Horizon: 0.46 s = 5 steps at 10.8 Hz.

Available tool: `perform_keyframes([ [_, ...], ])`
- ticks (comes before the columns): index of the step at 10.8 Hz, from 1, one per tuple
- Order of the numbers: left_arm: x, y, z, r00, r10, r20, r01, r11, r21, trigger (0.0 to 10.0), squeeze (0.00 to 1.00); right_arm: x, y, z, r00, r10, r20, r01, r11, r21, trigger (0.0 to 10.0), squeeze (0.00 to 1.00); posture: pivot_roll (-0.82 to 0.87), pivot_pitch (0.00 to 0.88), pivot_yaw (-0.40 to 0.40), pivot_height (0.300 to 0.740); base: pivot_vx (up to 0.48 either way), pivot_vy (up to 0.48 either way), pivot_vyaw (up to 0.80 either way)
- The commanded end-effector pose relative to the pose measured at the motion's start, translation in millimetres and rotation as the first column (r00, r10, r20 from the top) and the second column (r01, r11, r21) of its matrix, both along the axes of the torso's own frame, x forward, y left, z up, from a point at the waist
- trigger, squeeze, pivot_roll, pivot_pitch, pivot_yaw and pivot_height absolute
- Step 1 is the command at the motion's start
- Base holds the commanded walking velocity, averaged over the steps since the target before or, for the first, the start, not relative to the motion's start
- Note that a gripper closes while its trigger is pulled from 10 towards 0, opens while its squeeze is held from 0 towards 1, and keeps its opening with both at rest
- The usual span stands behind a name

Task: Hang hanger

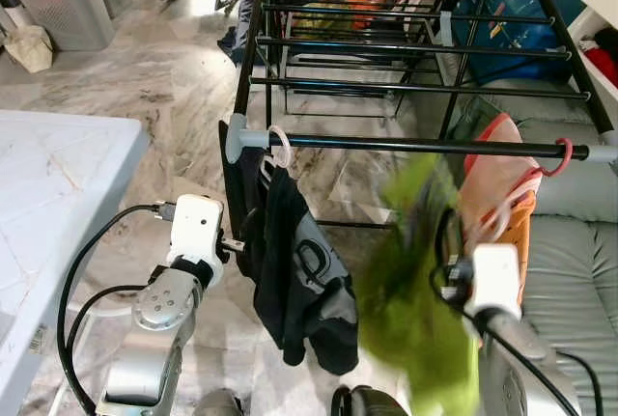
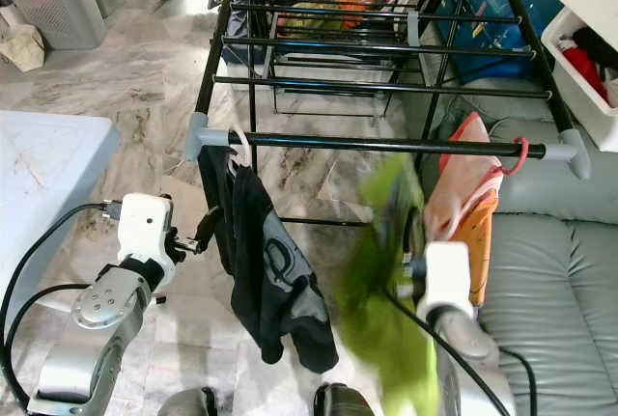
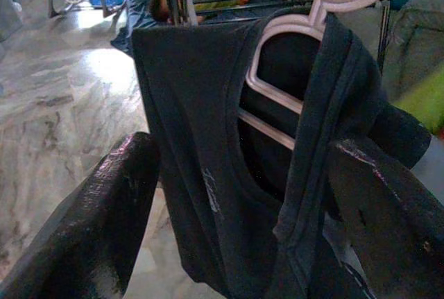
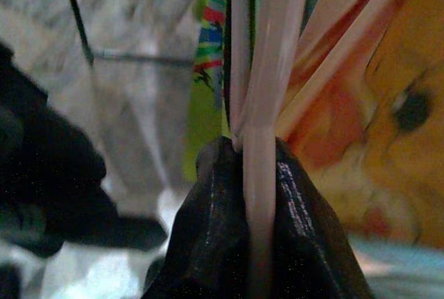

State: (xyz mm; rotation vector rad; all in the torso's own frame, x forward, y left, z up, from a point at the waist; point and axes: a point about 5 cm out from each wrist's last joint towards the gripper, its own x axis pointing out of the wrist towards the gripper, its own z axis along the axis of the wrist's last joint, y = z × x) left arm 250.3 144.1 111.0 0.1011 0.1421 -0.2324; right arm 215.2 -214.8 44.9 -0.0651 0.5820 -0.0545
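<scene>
Pink hanger (image 4: 267, 70) was pinched in right gripper (image 4: 260, 174); left gripper (image 3: 236, 195) fingers spread, black shirt (image 1: 299, 271) at 12 o'clock.

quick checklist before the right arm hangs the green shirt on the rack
1. Grip on hanger: ok. The right gripper is shut on the pale pink plastic hanger.
2. Garment on hanger: ok. The lime green shirt is on it, motion-blurred.
3. Free space on the black front rail: ok, between the white-hooked hanger with the black shirt and the red-hooked hanger with the orange garment.
4. Hook orientation toward rail: cannot tell.
5. Left gripper out of the way: ok, open beside the black shirt, off to the left.
</scene>
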Motion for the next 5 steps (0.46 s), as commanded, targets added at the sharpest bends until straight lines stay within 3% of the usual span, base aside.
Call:
perform_keyframes([
  [1, -1.2, -1.1, -1.6, 1.000, -0.009, -0.005, 0.009, 1.000, 0.005, 10.0, 0.00, 3.9, 0.3, 5.3, 1.000, 0.013, 0.015, -0.013, 1.000, -0.011, 10.0, 0.00, -0.01, 0.077, -0.028, 0.740, 0.000, 0.000, 0.00],
  [5, -1.3, -0.6, -3.2, 1.000, -0.012, -0.009, 0.012, 1.000, 0.015, 10.0, 0.00, 14.2, 3.2, 9.6, 0.999, 0.023, 0.022, -0.022, 0.999, -0.023, 10.0, 0.00, 0.00, 0.071, -0.032, 0.740, -0.321, 0.000, 0.00],
])
